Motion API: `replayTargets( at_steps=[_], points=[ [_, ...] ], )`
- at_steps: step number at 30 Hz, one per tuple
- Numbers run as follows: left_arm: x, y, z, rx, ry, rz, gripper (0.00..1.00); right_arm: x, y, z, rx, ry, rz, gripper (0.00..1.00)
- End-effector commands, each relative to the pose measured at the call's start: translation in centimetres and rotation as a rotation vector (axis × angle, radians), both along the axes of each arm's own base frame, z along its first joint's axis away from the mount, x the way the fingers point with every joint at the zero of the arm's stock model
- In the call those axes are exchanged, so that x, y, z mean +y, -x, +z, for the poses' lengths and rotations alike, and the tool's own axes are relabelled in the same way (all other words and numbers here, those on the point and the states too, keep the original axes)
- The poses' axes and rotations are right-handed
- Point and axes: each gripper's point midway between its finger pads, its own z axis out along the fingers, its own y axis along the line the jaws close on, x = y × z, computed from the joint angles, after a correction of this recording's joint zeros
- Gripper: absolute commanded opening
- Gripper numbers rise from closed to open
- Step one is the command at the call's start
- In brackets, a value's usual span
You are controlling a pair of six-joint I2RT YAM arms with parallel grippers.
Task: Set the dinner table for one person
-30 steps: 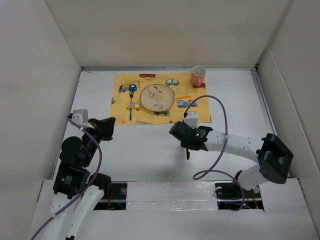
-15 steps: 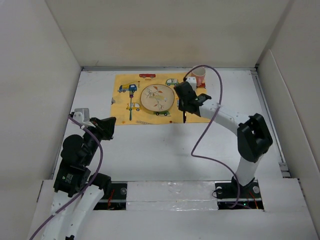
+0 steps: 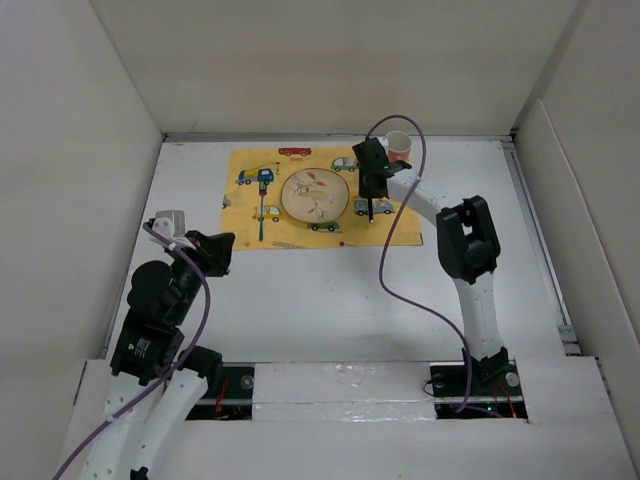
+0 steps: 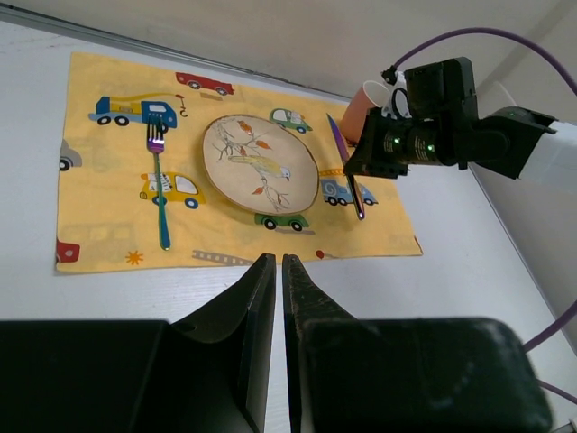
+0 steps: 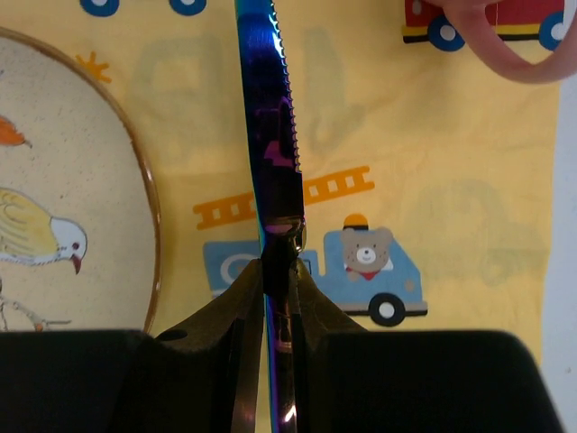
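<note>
The white dinner table (image 3: pixel 300 290) carries a yellow placemat (image 3: pixel 395 228) printed with vehicles. On the mat are a round plate (image 3: pixel 315 195) with a bird design and a blue-handled fork (image 3: pixel 263 215) to its left. A pink cup (image 3: pixel 398 148) stands at the mat's far right corner. My right gripper (image 3: pixel 372 190) is shut on an iridescent purple knife (image 5: pixel 270 117) and holds it just right of the plate, over the mat. My left gripper (image 3: pixel 215 250) is slightly open and empty over bare table, near the mat's front left.
Off-white wall panels (image 3: pixel 90 150) close in the table on the left, back and right. The right arm's purple cable (image 3: pixel 385 270) loops over the table in front of the mat. The left wrist view shows the plate (image 4: pixel 260 163), fork (image 4: pixel 159 185), knife (image 4: pixel 347 171) and cup (image 4: pixel 370 104).
My right arm has swung from the front middle of the table out to the placemat, carrying the knife to the plate's right side. My left arm has barely shifted.
</note>
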Motion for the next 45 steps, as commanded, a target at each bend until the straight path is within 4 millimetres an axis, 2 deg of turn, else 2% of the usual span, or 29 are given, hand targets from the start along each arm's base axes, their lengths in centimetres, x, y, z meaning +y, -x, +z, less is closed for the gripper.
replayTargets(
  at_steps=[1, 3, 8, 15, 19, 20, 23, 26, 29, 30, 32, 33, 34, 35, 36, 37, 38, 39, 40, 41, 42, 43, 44, 45],
  points=[
    [-0.1, 0.0, 2.7, -0.073, 0.010, -0.010, 0.06, 0.0, -2.4, 2.2, -0.045, -0.035, 0.025, 0.00],
    [-0.2, -0.1, 2.6, -0.069, 0.007, -0.010, 0.06, -0.4, -2.9, 0.9, -0.020, -0.022, 0.018, 0.00],
    [0.0, -0.1, 2.6, -0.072, 0.008, -0.004, 0.06, -1.2, -3.7, -0.2, -0.002, -0.021, 0.002, 0.00],
    [-0.2, -0.1, 2.6, -0.070, 0.007, -0.008, 0.06, -1.0, -3.1, -2.1, 0.042, -0.031, -0.005, 0.00],
    [-0.2, -0.1, 2.5, -0.070, 0.007, -0.008, 0.07, -0.9, -2.8, -2.4, 0.045, -0.050, -0.012, 0.12],
    [-0.2, -0.2, 2.5, -0.068, 0.006, -0.008, 0.07, -0.8, -2.8, -2.1, 0.037, -0.056, -0.012, 0.20],
    [-0.1, -0.1, 2.5, -0.069, 0.005, -0.007, 0.07, -0.8, -2.8, -1.1, 0.023, -0.066, -0.011, 0.33],
    [0.0, -0.2, 2.6, -0.072, 0.006, -0.001, 0.09, -0.8, -2.7, 0.1, 0.009, -0.078, -0.014, 0.36],
    [0.1, -0.2, 2.6, -0.074, 0.006, 0.004, 0.12, -1.0, -2.2, 3.0, -0.025, -0.099, -0.016, 0.44],
    [0.1, -0.1, 2.6, -0.078, 0.008, 0.004, 0.17, -1.1, -1.8, 5.6, -0.060, -0.117, -0.010, 0.46],
    [0.1, -0.2, 2.5, -0.075, 0.007, 0.004, 0.22, -0.5, -0.4, 7.9, -0.091, -0.132, 0.019, 0.49],
    [0.1, -0.1, 2.7, -0.081, 0.009, 0.004, 0.30, 0.4, 0.4, 9.7, -0.119, -0.145, 0.046, 0.49],
    [0.3, -0.2, 2.6, -0.080, 0.008, 0.010, 0.35, 0.7, 1.6, 13.9, -0.186, -0.180, 0.076, 0.50],
    [0.2, -0.1, 2.7, -0.084, 0.010, 0.006, 0.45, 1.1, 2.6, 15.9, -0.217, -0.196, 0.100, 0.53],
    [0.3, -0.2, 2.7, -0.086, 0.008, 0.009, 0.51, 1.4, 3.8, 17.1, -0.240, -0.208, 0.122, 0.54],
    [0.0, -0.1, 2.7, -0.089, 0.009, -0.013, 0.55, 1.8, 6.3, 22.1, -0.338, -0.239, 0.158, 0.59],
    [0.0, -0.1, 2.8, -0.094, 0.005, -0.013, 0.62, 1.8, 7.8, 24.4, -0.393, -0.256, 0.164, 0.61],
    [0.1, -0.1, 2.8, -0.097, 0.006, -0.013, 0.65, 1.4, 9.2, 25.1, -0.432, -0.254, 0.163, 0.63],
    [0.0, -0.1, 2.8, -0.099, 0.002, -0.019, 0.68, 1.4, 11.0, 27.1, -0.485, -0.254, 0.164, 0.64],
    [0.1, 0.0, 3.0, -0.106, 0.005, -0.015, 0.74, -0.3, 14.1, 31.7, -0.590, -0.305, 0.158, 0.66],
    [0.3, 0.2, 3.4, -0.121, 0.009, -0.008, 0.76, -1.1, 15.6, 33.6, -0.648, -0.328, 0.157, 0.66],
    [0.4, 0.3, 3.6, -0.126, 0.018, 0.000, 0.78, -2.0, 17.0, 33.5, -0.666, -0.330, 0.150, 1.00],
    [0.5, 0.4, 4.0, -0.136, 0.024, 0.001, 0.80, -4.5, 20.2, 36.9, -0.760, -0.391, 0.136, 1.00],
    [0.5, 0.8, 4.5, -0.149, 0.038, 0.000, 0.81, -5.9, 21.7, 37.9, -0.796, -0.414, 0.121, 1.00]
  ],
)
